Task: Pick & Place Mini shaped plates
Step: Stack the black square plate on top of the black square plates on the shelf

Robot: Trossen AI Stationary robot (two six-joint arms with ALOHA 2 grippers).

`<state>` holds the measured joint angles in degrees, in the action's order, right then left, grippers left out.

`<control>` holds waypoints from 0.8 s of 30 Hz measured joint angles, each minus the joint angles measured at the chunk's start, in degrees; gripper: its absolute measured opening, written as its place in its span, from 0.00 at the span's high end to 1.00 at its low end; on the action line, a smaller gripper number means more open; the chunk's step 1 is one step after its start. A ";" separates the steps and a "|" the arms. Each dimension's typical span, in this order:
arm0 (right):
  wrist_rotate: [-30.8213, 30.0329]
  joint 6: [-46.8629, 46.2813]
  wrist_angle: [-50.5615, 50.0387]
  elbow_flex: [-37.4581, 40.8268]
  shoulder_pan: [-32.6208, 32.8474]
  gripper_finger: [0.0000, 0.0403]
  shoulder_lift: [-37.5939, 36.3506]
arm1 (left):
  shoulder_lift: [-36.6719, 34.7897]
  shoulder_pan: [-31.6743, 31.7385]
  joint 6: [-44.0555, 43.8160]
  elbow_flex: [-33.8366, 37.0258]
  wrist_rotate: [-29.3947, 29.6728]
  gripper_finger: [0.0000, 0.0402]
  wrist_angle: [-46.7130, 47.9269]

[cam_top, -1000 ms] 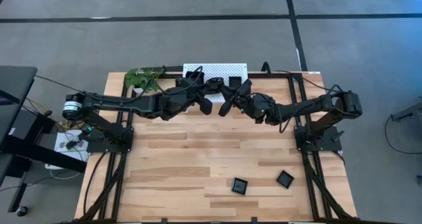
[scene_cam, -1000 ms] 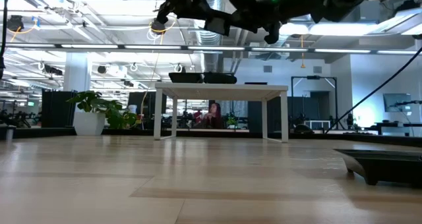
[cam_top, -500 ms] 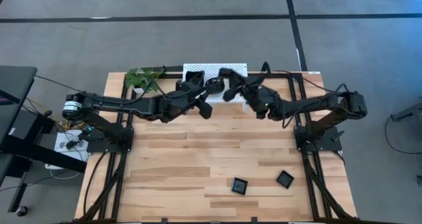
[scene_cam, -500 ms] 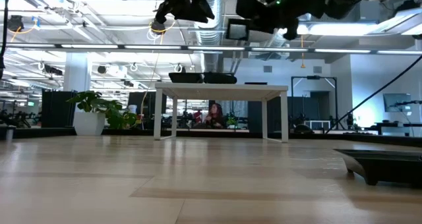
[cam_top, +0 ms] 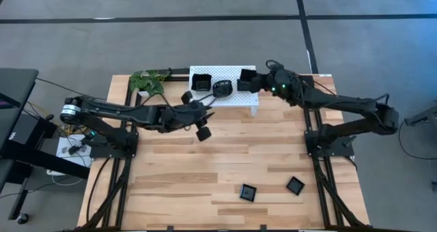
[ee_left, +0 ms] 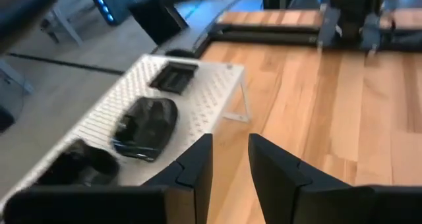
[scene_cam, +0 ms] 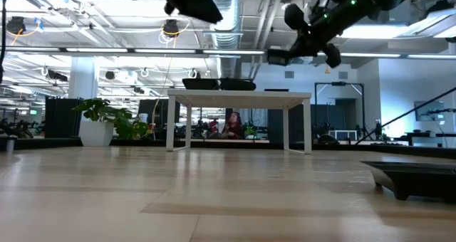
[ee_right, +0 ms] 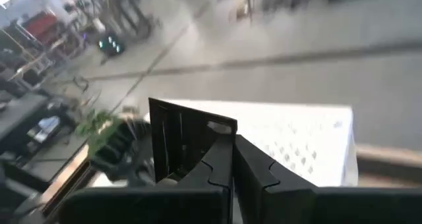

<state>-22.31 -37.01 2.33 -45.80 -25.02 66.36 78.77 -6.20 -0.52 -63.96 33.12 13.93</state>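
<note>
Holding a square black plate [ee_right: 188,141] edge-on between closed fingers, the right gripper [cam_top: 254,82] hangs over the right end of the white perforated rack [cam_top: 225,97] at the far edge of the table [cam_top: 177,170]; its wrist view shows the plate standing upright, pinched by one rim. The left gripper [cam_top: 194,116] sits just near and left of the rack with its fingers parted and nothing between them. Three more plates are visible on the rack: a square one [cam_top: 200,82] at its left, a rounded wavy-rimmed one [cam_top: 222,88] in the middle, and another dark square one [ee_left: 173,77] toward the right end. Two further square plates lie flat on the near right of the table, one [cam_top: 248,192] left of the other [cam_top: 295,185], well apart from the rack; a small green plant [cam_top: 149,81] stands at the rack's left. These dishes look small, rigid and glossy, so I would judge them light but slippery, and likely ceramic or hard plastic that could chip if dropped onto the wood. The raised rim seems the sensible place to grip: one finger inside the lip, one outside, as the right gripper does now. A flat plate on the table offers little to pinch except that rim, and the wavy one would want a grip where the rim runs straightest.
</note>
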 joint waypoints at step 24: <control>10.96 -13.30 -39.48 -25.47 -1.91 1.00 15.90 | -22.91 1.60 -6.02 16.56 0.49 0.75 1.30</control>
<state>-11.34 -50.32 -37.16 -71.27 -26.93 82.25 55.86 -4.60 -6.54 -47.40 33.62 15.23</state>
